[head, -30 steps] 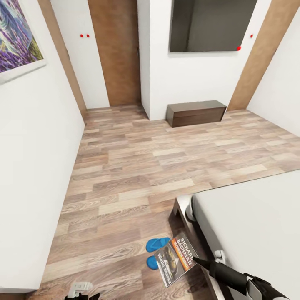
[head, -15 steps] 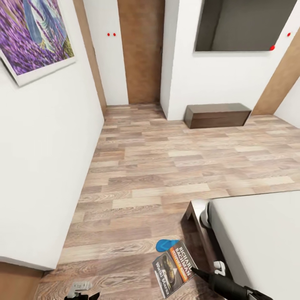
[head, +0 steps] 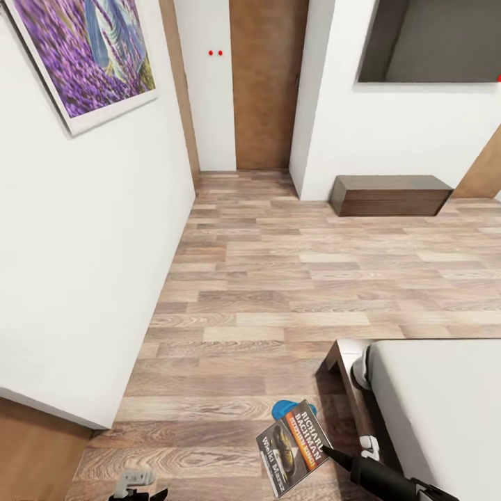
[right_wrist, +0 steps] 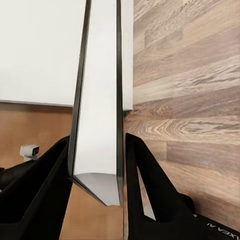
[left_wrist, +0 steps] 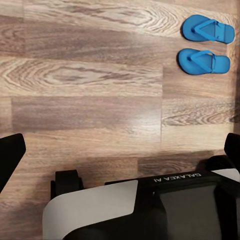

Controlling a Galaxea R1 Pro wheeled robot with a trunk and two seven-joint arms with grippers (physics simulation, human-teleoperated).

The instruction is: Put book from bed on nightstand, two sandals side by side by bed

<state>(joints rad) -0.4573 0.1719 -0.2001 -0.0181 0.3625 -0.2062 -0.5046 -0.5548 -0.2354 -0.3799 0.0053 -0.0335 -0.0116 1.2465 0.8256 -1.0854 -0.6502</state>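
One book point(head: 294, 447) sits clamped edge-on between the right claw point(right_wrist: 97, 165) fingers, above the floor.

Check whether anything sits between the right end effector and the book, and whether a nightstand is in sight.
Nothing does: the right end effector is already shut on the book, its fingers pressed against both covers. The book is held above the wood floor beside the bed. No nightstand is in sight here, so the way to one cannot be judged.

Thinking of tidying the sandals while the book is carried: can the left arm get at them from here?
Probably yes. The two sandals lie side by side on bare floor ahead of the left tool, which is open, nothing between. The right tool is shut on the book.
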